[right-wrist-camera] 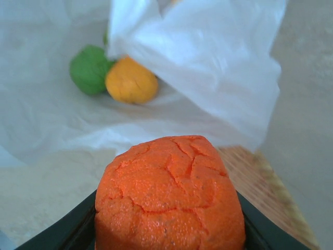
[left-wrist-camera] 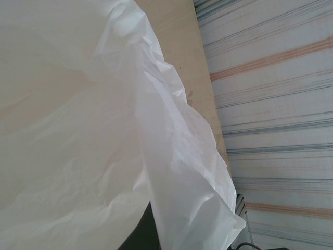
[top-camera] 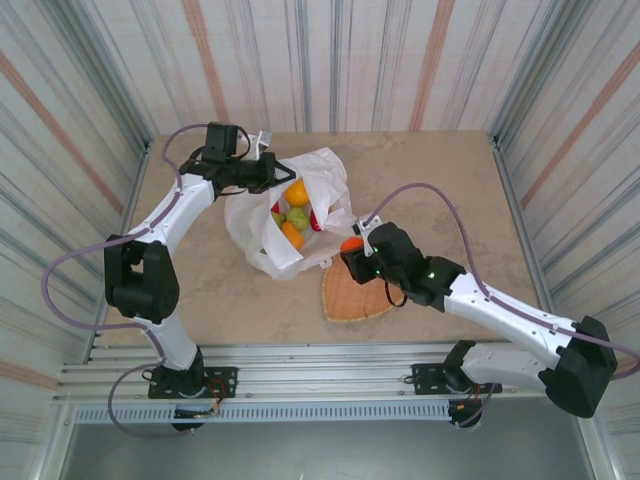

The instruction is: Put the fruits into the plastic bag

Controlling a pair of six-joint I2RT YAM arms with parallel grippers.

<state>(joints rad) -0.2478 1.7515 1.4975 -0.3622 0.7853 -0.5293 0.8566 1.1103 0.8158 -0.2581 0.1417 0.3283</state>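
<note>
A beige tabletop (top-camera: 200, 290) sits boxed in by striped corrugated walls. The right gripper (top-camera: 354, 258) is clamped on a rough-skinned orange fruit (right-wrist-camera: 169, 195). Its dark fingers (right-wrist-camera: 78, 229) press the fruit's flanks, and its cracked top bulges up between them. It hovers just outside the plastic bag (top-camera: 245, 225), at the side nearest the right arm and above the edge of the woven tray (top-camera: 352, 295). From there the bag's mouth lies straight ahead of the fruit, so the carry looks close to its drop. A flap of film (right-wrist-camera: 208, 67) hangs partly across the opening and could catch the fruit on the way in. Past that flap, a green fruit (right-wrist-camera: 89, 69) and a yellow-orange fruit (right-wrist-camera: 131, 80) lie touching on the bag's floor. From above, another orange one (top-camera: 297, 192) and something red (top-camera: 316, 220) also show inside the bag. On the bag's far rim the left gripper (top-camera: 262, 170) is closed tight on the thin plastic, apparently lifting that edge so the mouth stays gaping for the delivery.
</note>
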